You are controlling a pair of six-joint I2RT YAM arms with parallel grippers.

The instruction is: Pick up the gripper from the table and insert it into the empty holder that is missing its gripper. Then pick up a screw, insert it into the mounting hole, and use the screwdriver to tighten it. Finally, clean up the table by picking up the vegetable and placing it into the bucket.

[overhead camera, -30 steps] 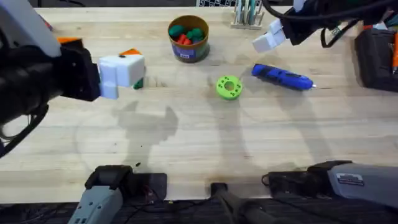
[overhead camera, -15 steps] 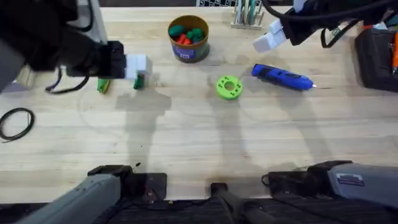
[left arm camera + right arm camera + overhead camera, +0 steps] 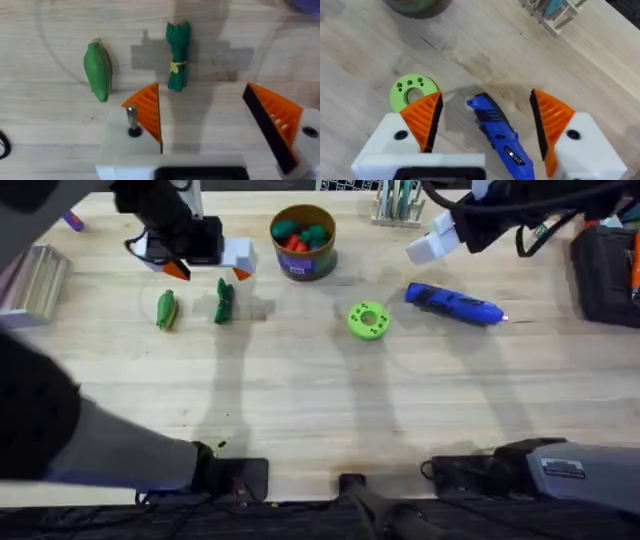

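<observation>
the bucket (image 3: pixel 303 242) stands at the far middle of the table (image 3: pixel 320 410), a round brown-orange cup with a purple label band, and it holds a small heap of toy vegetables, green ones and red ones, up to about its rim. near its right, at the far edge, a clear rack (image 3: pixel 398 202) holds a few upright teal and green sticks. the flat green disc (image 3: pixel 367 320) with holes lies on the wood right of centre, nothing sitting in it.

the left gripper (image 3: pixel 205 262) hangs over the far left of the table, just left of the bucket. in its wrist view its two orange ribbed fingers (image 3: pixel 148 116) stand wide apart with nothing between them, and a screw (image 3: pixel 132 118) stands in the white mount beside one finger. below it lie two vegetables still on the table: a green pod (image 3: pixel 166 310) and, just beside it but apart, a dark green bundle (image 3: pixel 224 302) tied with a yellow band.

the right gripper (image 3: pixel 485 122) hovers above the blue screwdriver (image 3: pixel 452 304), which lies on its side right of the disc, tip pointing right. its fingers are spread wide on either side of the screwdriver's body without touching it.
</observation>
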